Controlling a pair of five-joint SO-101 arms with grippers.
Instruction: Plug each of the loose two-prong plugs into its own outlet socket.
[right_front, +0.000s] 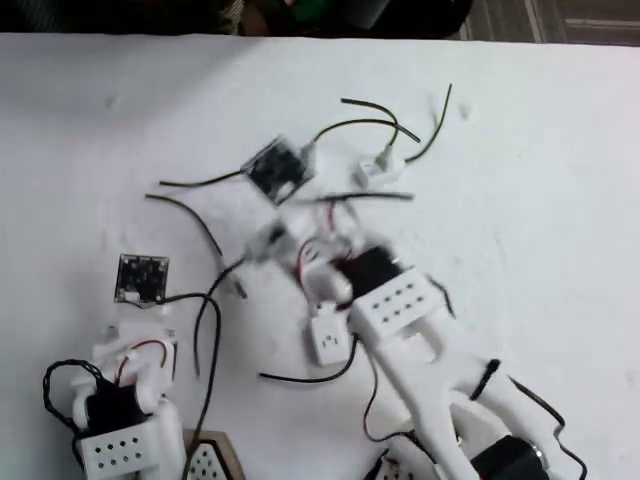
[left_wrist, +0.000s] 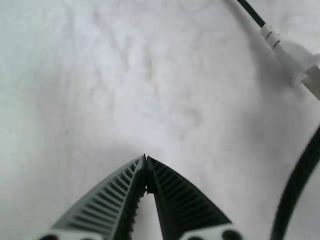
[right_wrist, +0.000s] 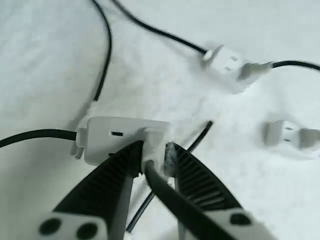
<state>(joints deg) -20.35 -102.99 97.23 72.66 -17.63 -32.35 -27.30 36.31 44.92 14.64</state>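
Main risk: the white socket (right_wrist: 115, 137) may slide away instead of taking the prongs, because it lies loose on the table (right_front: 540, 120) and nothing holds it from behind.
Second risk: the white plug (right_wrist: 153, 141) may twist in the grip, since the fingers hold it on a narrow part and its black cable (right_wrist: 167, 195) runs stiffly back between them.
Third risk: other dark cables lie close by on the table, and one passes under the claw, so a push forward could drag it along.
Right claw (right_wrist: 155, 152): pinching the white plug, its fingers closed on the two sides of the plug.
Left claw (left_wrist: 146, 167): pressed together with nothing between the fingers, above bare table by the near left corner.
Place of the plug: about the middle of the table, its front touching the face of the white socket. The claw hides whether the prongs are already inside.
Look of the plug: small, white, hard plastic, with a thin black cable.
Look of the socket: a flat white block with a small dark slot on top and its own black cable going out on the far side from the plug.
Other pieces: a joined pair (right_wrist: 225, 59) of white parts lies farther off, and the black square toward the far edge is the right arm's camera board.
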